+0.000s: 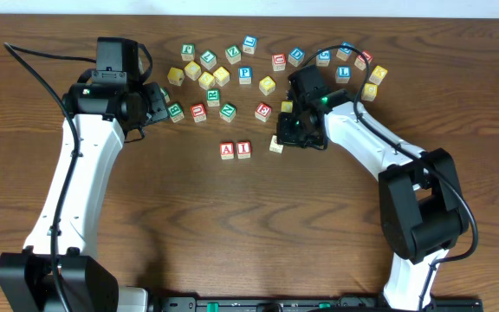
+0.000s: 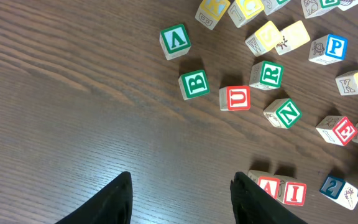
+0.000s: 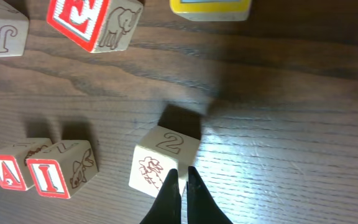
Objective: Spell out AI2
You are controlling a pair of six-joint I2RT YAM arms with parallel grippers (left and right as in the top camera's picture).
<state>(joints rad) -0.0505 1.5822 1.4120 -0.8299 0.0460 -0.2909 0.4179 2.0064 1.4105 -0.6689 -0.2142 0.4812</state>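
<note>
"Overhead, where do the task blocks sit?"

"Just below the middle of the frame, on the wooden surface [image 1: 189, 225]. The A block [image 1: 227, 150] and the I block [image 1: 243, 149] stand side by side with their red letters up. The 2 block [image 1: 276, 145] lies to their right, apart from the I and turned askew."

"And the right hand [image 3: 180, 185]?"

"Closed, fingertips pressed together, gripping nothing. In the right wrist view its tips meet the lower edge of the 2 block. That block's top shows an animal drawing and its side an outlined 2."

"The left hand [image 2: 182, 199]?"

"Open and empty, up and to the left of the A, well apart from it."

"What crowds the spot?"

"Above the row sit a red E block [image 3: 86, 18] with an elephant on its side and a yellow block [image 3: 210, 6]. Further left are a red U block [image 2: 236, 98] and green B [image 2: 194, 84], R [image 2: 268, 74] and N [image 2: 284, 113] blocks. Bare wood lies between the I and the 2."
</note>
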